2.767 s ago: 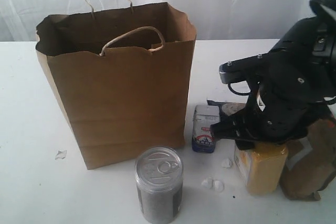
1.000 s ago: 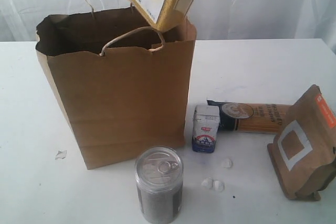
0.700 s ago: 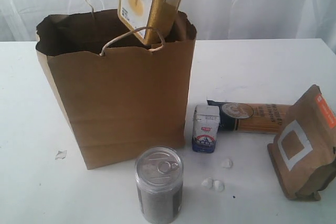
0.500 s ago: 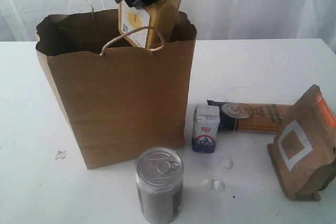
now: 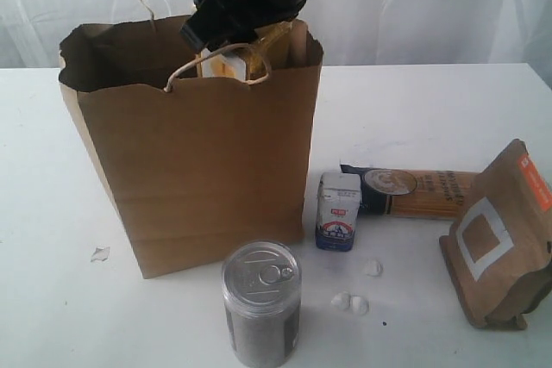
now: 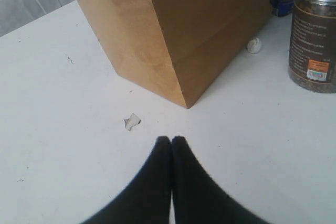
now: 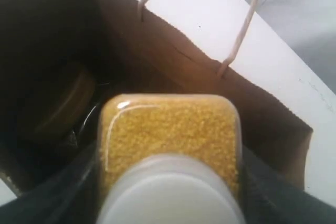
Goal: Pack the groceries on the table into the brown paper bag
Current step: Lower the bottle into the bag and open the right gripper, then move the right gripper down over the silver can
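**Four groceries out on the counter, bottle going into the bag**

Clock directions are read off the exterior view, with 12 pointing at the white curtain (image 5: 431, 6).

The right gripper (image 5: 237, 32) hangs over the mouth of the brown paper bag (image 5: 198, 178). It's clamped on the yellow-grain bottle (image 5: 226, 65), with a black finger on each side just under the white cap. The bottle is tilted a bit. Its lower end sits below the bag's rim, between the two loop handles, around 3 o'clock in the opening. In the right wrist view there's something round with a gold top (image 7: 60, 103) down in the dark bottom of the bag. I think it's the jar, but it's too dim to be sure.

The bag stands upright on the counter (image 5: 431, 101). Around it:
- the pull-tab can (image 5: 261, 303) stands upright at the bag's 5 o'clock, near the front corner but apart from it
- the white-blue carton (image 5: 337, 211) stands upright at the bag's 4 o'clock, just beside the bottom edge
- the spaghetti packet (image 5: 418, 193) lies flat at the carton's 3 o'clock, with one end tucked behind the carton
- the brown pouch (image 5: 500, 239) stands leaning at the packet's 5 o'clock
- a few white crumbs (image 5: 351, 302) sit between the can and the pouch

The left gripper (image 6: 171, 142) has its tips pressed together with nothing in them. It sits well above bare counter near a corner of the bag, with a little paper scrap (image 6: 132, 121) just ahead of it. The exterior view doesn't catch this gripper at all.
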You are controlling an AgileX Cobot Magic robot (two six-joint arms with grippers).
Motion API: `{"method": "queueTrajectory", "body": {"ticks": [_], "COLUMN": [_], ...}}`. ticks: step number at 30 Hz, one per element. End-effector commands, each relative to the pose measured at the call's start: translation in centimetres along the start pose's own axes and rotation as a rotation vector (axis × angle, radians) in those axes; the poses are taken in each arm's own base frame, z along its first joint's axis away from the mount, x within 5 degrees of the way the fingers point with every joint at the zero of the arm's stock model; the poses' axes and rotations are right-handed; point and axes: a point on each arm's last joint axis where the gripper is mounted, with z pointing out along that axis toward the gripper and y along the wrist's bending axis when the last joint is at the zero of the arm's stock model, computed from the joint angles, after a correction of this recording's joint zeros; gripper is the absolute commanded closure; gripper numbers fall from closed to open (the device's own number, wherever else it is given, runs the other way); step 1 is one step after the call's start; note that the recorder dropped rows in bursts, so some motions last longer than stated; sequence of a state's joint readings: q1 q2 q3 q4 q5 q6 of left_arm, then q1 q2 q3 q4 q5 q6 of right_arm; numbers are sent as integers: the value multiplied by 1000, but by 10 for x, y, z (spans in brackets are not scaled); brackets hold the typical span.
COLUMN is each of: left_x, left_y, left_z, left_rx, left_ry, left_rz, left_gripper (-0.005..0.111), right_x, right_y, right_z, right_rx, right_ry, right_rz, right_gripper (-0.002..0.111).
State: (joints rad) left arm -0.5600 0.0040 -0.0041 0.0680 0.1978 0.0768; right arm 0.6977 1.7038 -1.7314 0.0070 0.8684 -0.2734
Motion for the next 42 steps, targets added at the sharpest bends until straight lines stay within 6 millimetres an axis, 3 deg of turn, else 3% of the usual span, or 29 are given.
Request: {"method": "queueTrajectory", "body": {"ticks": [1, 4, 7, 27, 37, 41, 42], "left_x": [1, 1, 1, 1, 1, 1, 1], "left_y": [0, 0, 0, 0, 0, 0, 0], "left_z": [0, 0, 0, 0, 0, 0, 0], "left_rx": [2, 2, 2, 2, 2, 2, 2], "left_ry": [1, 1, 1, 1, 1, 1, 1], "left_rz": [-4, -4, -4, -4, -4, -4, -4], "left_gripper": [106, 106, 106, 106, 106, 106, 106], "right_x": [-9, -9, -9, -9, -10, 5, 13], "right_y": [-2, -2, -2, -1, -6, -12, -15], "right_z": [-11, -11, -11, -12, -53, -89, -106], "right_rx": [18, 17, 17, 3, 68, 157, 192], "right_ry": [-72, -68, -68, -71, -105, -37, -57], "right_rz": [-12, -12, -12, -1, 106, 166, 185], "right_gripper": [65, 51, 45, 45, 45, 45, 45]}}
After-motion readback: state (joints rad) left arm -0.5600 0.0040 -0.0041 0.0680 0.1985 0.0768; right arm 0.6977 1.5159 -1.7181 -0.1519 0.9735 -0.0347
